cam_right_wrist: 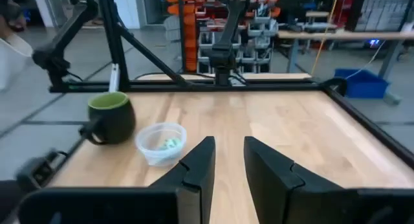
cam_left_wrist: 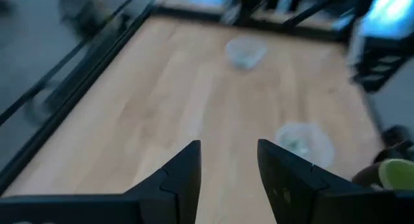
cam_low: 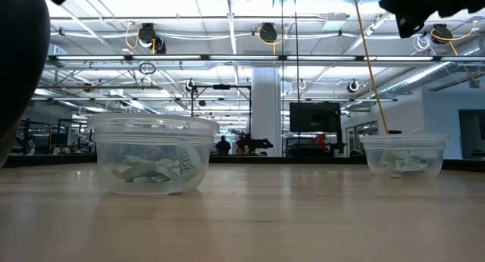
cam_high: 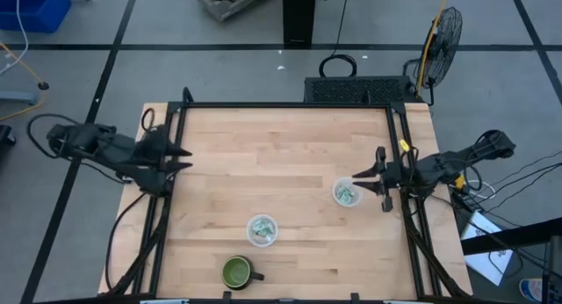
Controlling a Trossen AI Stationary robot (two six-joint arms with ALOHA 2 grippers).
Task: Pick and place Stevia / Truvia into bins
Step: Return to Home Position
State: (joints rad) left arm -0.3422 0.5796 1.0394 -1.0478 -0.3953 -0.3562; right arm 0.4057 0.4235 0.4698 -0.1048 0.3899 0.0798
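Note:
Pale green and white sweetener packets lie inside two clear cups. One cup [cam_high: 262, 229] [cam_low: 151, 163] [cam_right_wrist: 162, 143] stands near the table's near edge. The other cup [cam_high: 346, 193] [cam_low: 403, 156] [cam_left_wrist: 244, 52] stands toward the right side. I see no loose packets on the table. My left gripper [cam_high: 186, 159] [cam_left_wrist: 228, 153] is open and hovers over the table's left edge, far from both cups. My right gripper [cam_high: 356, 178] [cam_right_wrist: 229, 146] is open and hangs just right of the right-hand cup, touching nothing.
A dark green mug [cam_high: 237, 271] [cam_right_wrist: 110, 117] with a handle stands by the near edge, beside the near cup. A black frame [cam_high: 290, 105] runs along the table's far, left and right sides. Bare wood [cam_high: 281, 155] lies between the two arms.

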